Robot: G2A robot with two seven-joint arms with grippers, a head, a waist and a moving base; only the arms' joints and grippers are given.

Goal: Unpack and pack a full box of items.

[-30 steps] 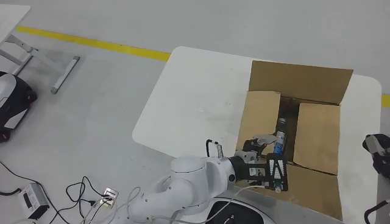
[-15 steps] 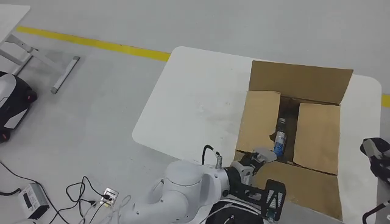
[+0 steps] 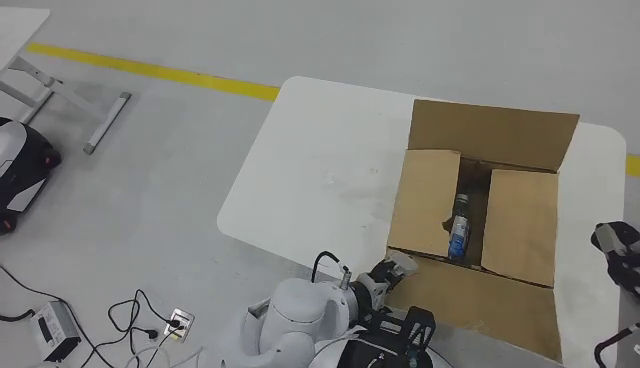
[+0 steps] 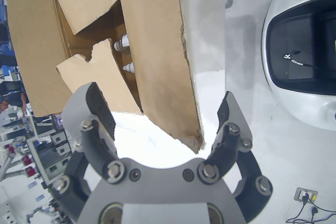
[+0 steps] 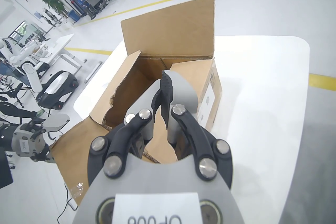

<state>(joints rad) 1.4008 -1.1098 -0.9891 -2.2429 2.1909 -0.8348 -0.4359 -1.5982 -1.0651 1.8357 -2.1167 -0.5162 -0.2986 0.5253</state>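
L gripper (image 4: 160, 93): jaws apart, corner of the cardboard box's (image 3: 480, 218) near flap between them. R gripper (image 5: 162, 78): jaws together, holding nothing, pointed at the box. I see the box open on the white table (image 3: 320, 168), plastic bottles (image 4: 123, 42) inside.

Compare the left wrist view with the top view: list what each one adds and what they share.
The left wrist view adds the left gripper close up, fingers open, with the near flap's corner seen between them, plus a torn flap edge and two white bottle caps inside. The top view adds the table in full outline and a bottle seen at full length with a blue label. Both share the cardboard box, flaps open, with bottles in the gap.
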